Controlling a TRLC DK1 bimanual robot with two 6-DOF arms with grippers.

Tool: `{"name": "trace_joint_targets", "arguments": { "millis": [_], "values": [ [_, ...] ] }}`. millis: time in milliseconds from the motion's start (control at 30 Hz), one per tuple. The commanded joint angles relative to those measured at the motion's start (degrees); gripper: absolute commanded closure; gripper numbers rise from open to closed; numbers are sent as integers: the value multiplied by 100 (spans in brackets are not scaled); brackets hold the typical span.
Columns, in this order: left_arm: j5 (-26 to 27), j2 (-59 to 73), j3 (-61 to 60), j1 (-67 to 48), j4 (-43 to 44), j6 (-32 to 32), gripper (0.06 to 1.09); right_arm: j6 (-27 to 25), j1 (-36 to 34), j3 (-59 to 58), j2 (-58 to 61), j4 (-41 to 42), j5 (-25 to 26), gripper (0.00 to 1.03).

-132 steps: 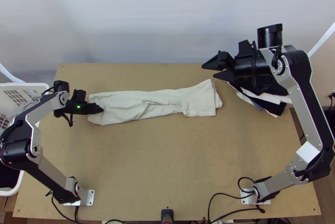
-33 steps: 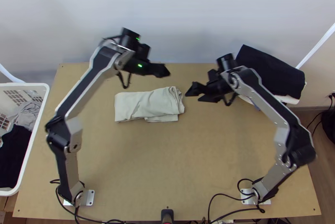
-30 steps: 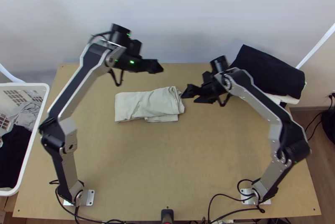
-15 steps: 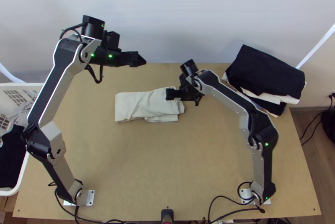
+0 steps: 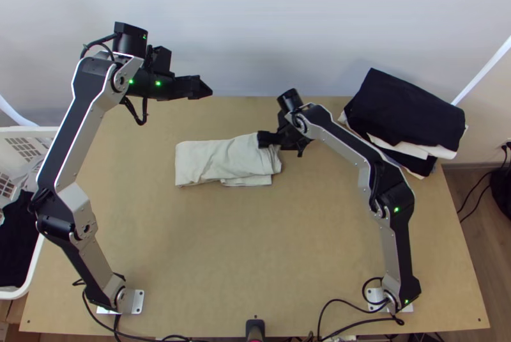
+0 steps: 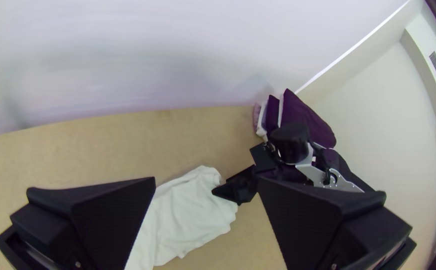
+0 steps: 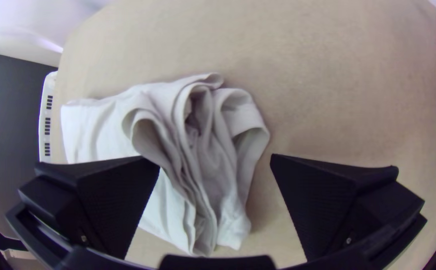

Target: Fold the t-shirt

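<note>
The right gripper is held over the right-hand end of the folded off-white fabric t-shirt, its wide black fingers spread apart. One finger overlaps the bunched, layered edges and the other is placed over the light wooden table just off that end; whether the cloth is touched cannot be told. Nothing is seen pinched.

The shirt is laid near the middle of the table as a compact, several-layered bundle, its long axis running left to right. From the right gripper the bulk of it extends toward the left arm's side, so the layered end can be reached most directly by the right arm. By judgement, the loose edges are to be gathered or straightened next, and the upper layers could be dragged out of line if only some are caught. The folding appears well advanced.

The left gripper is raised beyond the shirt's far side, its fingers also parted, with nothing held.

At the left edge stands a white plastic laundry basket, in which black cloth and some grey cloth are contained. At the far right corner, black and white folded garments are stacked.
</note>
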Motion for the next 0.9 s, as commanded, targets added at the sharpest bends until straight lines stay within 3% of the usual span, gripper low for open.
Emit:
{"name": "trace_joint_targets", "arguments": {
  "millis": [0,333,867],
  "values": [
    [9,-146,-55,42,-55,96,9,-14,-124,56,189,-103,-77,3],
    [9,-164,-64,86,-135,96,9,48,-300,12,339,-226,-1308,3],
    [9,-392,-99,385,-284,202,9,101,-124,364,857,-226,-2107,4]
  ]
}}
